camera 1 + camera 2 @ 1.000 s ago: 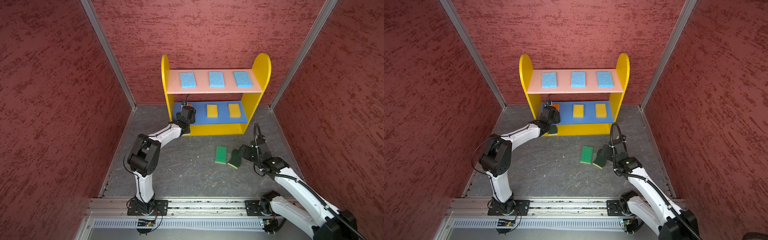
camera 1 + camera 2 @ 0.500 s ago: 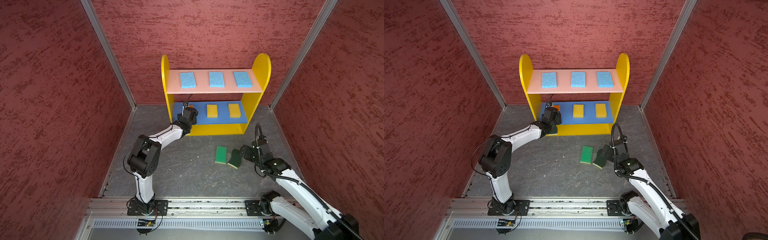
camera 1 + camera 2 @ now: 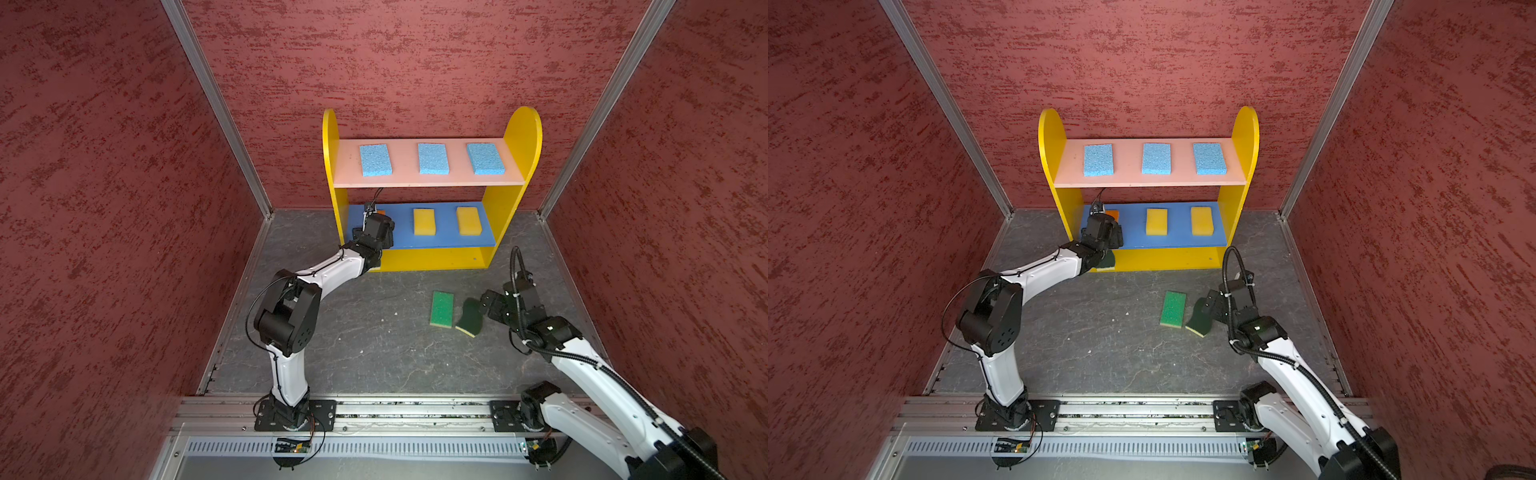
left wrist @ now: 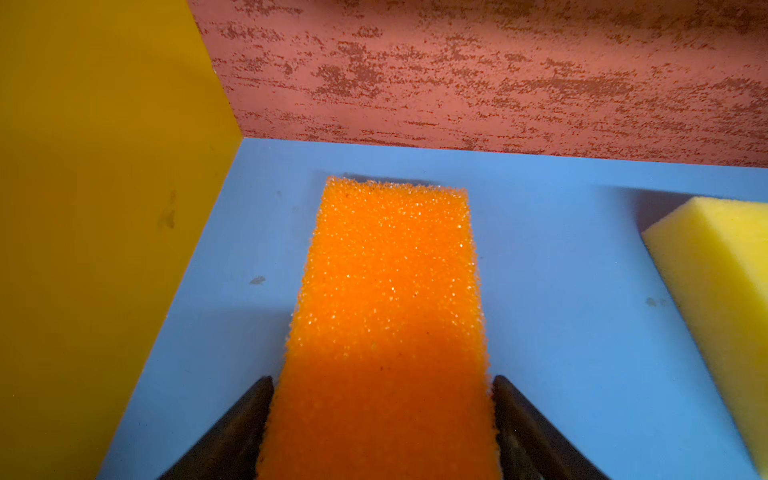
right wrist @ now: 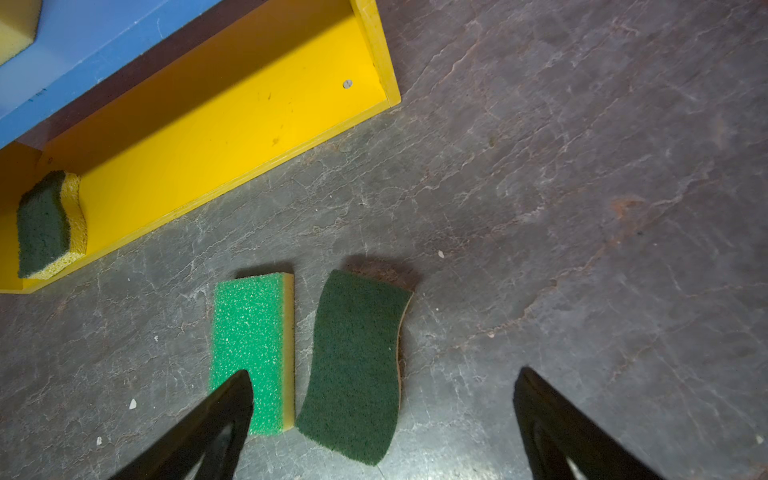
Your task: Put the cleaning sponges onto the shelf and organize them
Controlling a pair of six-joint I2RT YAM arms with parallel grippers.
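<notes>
Both top views show only a green sponge (image 3: 441, 308) and a dark sponge (image 3: 469, 322) off the shelf (image 3: 523, 137); right gripper (image 5: 384, 372) is open, left gripper (image 4: 382, 377) holds the orange sponge (image 4: 390, 291).

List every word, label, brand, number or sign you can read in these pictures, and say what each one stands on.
None can be read.
The shelf, the sponges and the red walls bear no lettering.
The small circuit board at the front edge may carry markings, but it is too small to read.
</notes>
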